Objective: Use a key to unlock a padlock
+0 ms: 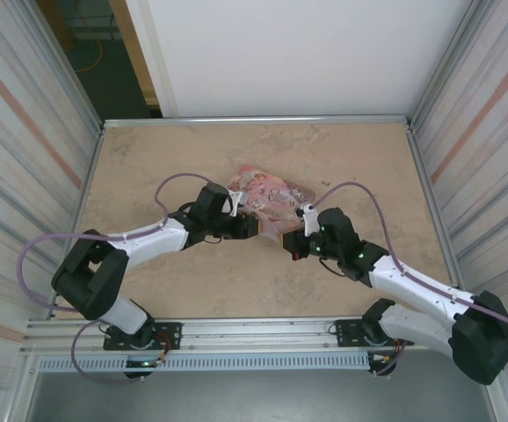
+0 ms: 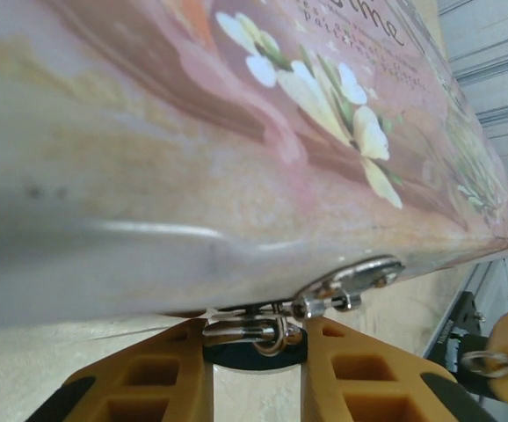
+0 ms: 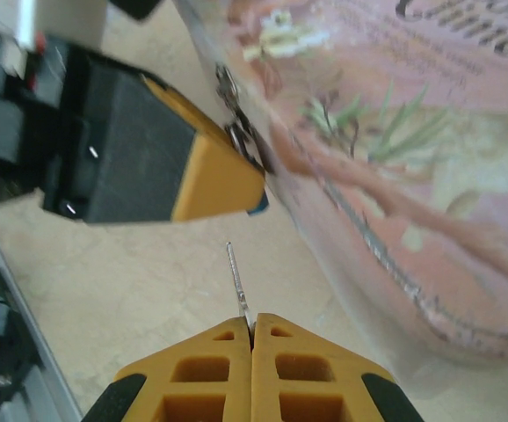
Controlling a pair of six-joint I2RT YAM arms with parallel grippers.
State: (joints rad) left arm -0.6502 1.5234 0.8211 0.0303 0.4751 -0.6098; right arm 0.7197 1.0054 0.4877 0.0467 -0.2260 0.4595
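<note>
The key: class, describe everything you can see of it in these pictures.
The key shows as a thin, silvery-grey metal sliver. Its lower end is pinched between the shut orange fingertips of the right gripper, which hide its head. The shaft sticks out over the tan table, leaning slightly left, its tip pointing toward the left gripper holding the padlock, touching neither.

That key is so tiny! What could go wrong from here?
1. The key is a thin sliver pinched only by its end in the right end effector; it could twist or slip on contact.
2. The padlock sits mostly hidden inside the left end effector, against the pink tin, so the key tip, not yet touching it, might miss the keyhole.
</note>
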